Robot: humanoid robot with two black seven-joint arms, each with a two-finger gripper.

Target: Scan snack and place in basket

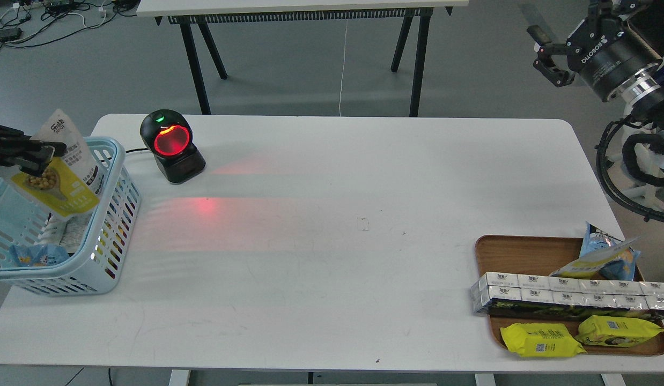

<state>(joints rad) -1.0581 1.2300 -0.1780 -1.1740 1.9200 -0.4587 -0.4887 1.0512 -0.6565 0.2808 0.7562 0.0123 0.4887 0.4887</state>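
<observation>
glossy pouch snack (64, 171) | left end effector (42, 155) gripping | over slotted plastic basket (115, 214)

The surface (332, 257) is a white rectangular top with rounded corners, and three items rest directly on it. A light blue slotted basket (115, 214) stands at the left edge, and a black barcode scanner (172, 146) with a red lit window stands just to its right near the far edge, casting a red glow on the white top in front of it. A brown wooden tray (511, 254) sits at the near right corner, well apart from the other two items.
</observation>
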